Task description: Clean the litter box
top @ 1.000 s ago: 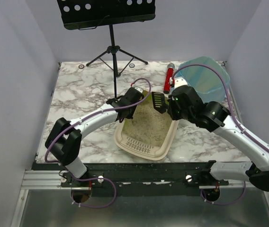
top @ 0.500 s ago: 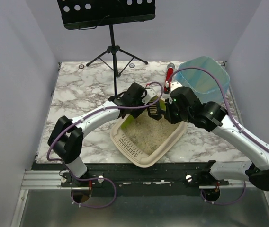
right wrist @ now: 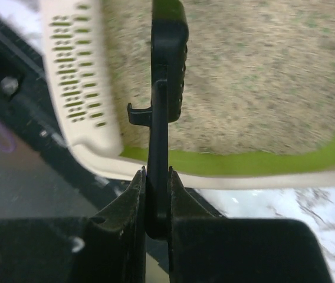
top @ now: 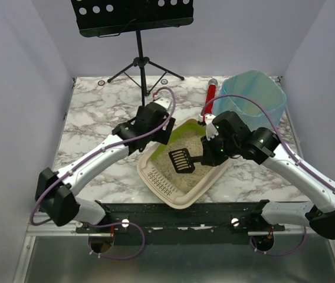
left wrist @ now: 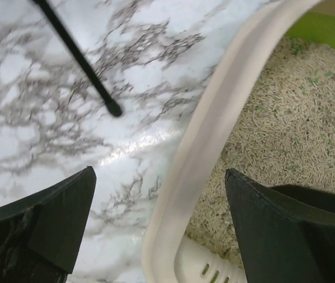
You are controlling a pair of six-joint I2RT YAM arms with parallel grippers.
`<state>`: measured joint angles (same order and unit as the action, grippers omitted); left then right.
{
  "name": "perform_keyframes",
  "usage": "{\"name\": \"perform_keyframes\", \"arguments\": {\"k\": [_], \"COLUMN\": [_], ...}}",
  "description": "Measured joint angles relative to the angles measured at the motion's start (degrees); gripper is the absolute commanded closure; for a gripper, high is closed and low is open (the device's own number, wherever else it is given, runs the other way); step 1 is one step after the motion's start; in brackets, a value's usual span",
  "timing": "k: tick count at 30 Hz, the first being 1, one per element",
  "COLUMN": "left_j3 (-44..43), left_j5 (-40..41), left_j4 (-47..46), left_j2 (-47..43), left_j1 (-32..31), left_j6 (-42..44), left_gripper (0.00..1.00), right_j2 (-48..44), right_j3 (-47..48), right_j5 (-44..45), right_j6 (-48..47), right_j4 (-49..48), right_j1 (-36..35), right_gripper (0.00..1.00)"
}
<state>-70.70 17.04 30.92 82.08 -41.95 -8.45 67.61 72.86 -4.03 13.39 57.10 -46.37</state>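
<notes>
Gaping wide, left pincer hangs over the litter box rim; right pincer clamps the scoop.

Top cam looked steeply down on whole table; both wrist cams sat close, facing down, sharing the litter box rim.

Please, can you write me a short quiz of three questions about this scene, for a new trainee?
1. True or false: the left claw is shut on the litter box rim.
2. The right claw holds: A) a black scoop, B) a red tube, C) nothing.
3. Fill in: the blue-lined bin stands at the table's far ___ corner.
Key: 1 false; 2 A; 3 right.
</notes>
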Motion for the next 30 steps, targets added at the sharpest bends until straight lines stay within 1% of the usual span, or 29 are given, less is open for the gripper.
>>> {"name": "perform_keyframes", "arguments": {"k": [3, 5, 8, 12, 14, 17, 20, 23, 27, 30], "left_j3": [4.0, 7.6, 16.3, 27.8, 31.9, 34.9, 35.1, 33.9, 32.2, 31.8], "left_j5": [3.7, 3.9, 2.7, -3.8, -7.2, -11.4, -12.4, -12.6, -12.6, -12.5], "left_j4": [3.0, 4.3, 5.7, 2.8, 0.4, -3.3, -4.1, -4.0, -3.2, -2.8], "left_j2": [-6.8, -10.2, -16.0, -22.6, -24.9, -25.8, -25.0, -21.7, -17.4, -17.0], "left_j1": [1.3, 2.3, 3.2, 3.1, 3.1, 3.1, 3.3, 3.3, 3.2, 3.2], "left_j6": [-11.1, -17.6, -26.8, -33.9, -35.9, -37.3, -37.3, -37.0, -36.1, -35.5], "left_gripper": [0.01, 0.01, 0.01, 0.01, 0.01, 0.01, 0.01, 0.01, 0.01, 0.01], "right_j2": [2.3, 5.2, 9.6, 14.2, 16.3, 20.0, 24.3, 27.9, 30.4, 30.6], "right_j3": [0.9, 2.2, 3.2, 4.2, 5.1, 6.8, 10.0, 15.3, 22.3, 25.4], "right_j5": [-7.3, -10.7, -14.3, -19.7, -21.7, -22.7, -20.9, -15.4, -3.8, 5.4], "right_j6": [-2.2, -3.5, -4.8, -6.0, -6.8, -7.1, -5.5, -2.6, 1.2, 3.5], "right_j4": [0.0, 0.2, 0.2, 0.6, 0.7, 1.2, 2.9, 5.6, 9.4, 11.7], "right_j1": [0.0, 0.0, 0.0, 0.1, 0.7, 0.9, 0.8, 0.5, -0.3, 0.9], "right_gripper": [0.99, 0.99, 0.99, 0.99, 0.99, 0.99, 0.99, 0.99, 0.99, 0.99]}}
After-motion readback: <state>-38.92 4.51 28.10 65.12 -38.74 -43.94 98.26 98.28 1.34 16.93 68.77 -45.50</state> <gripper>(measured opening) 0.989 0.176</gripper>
